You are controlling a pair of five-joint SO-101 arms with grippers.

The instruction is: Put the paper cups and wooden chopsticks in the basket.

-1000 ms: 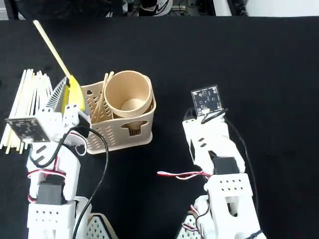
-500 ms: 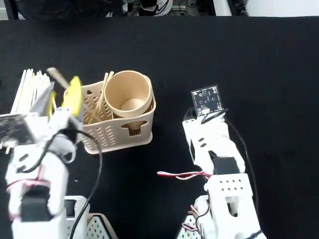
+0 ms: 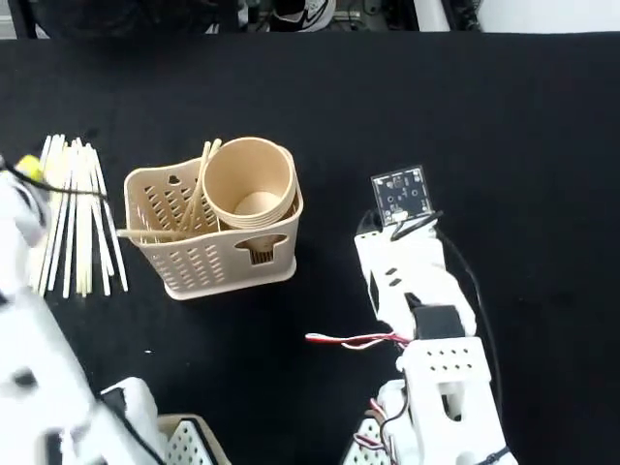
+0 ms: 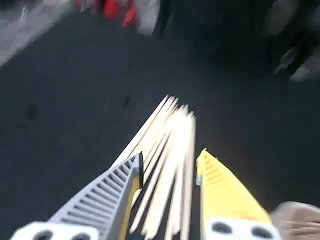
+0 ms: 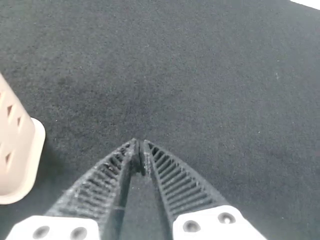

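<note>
Paper cups [image 3: 247, 184] nested in the basket [image 3: 208, 262], loose wooden chopsticks [image 3: 73, 218] spread on the tabletop [image 3: 465, 107] left of it, left jaws held released above them, right jaws clenched empty, right of the basket

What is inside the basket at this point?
The basket holds nested paper cups in one compartment and a few wooden chopsticks in the other. How many cups are nested cannot be seen; the chopsticks' lower ends are covered.
</note>
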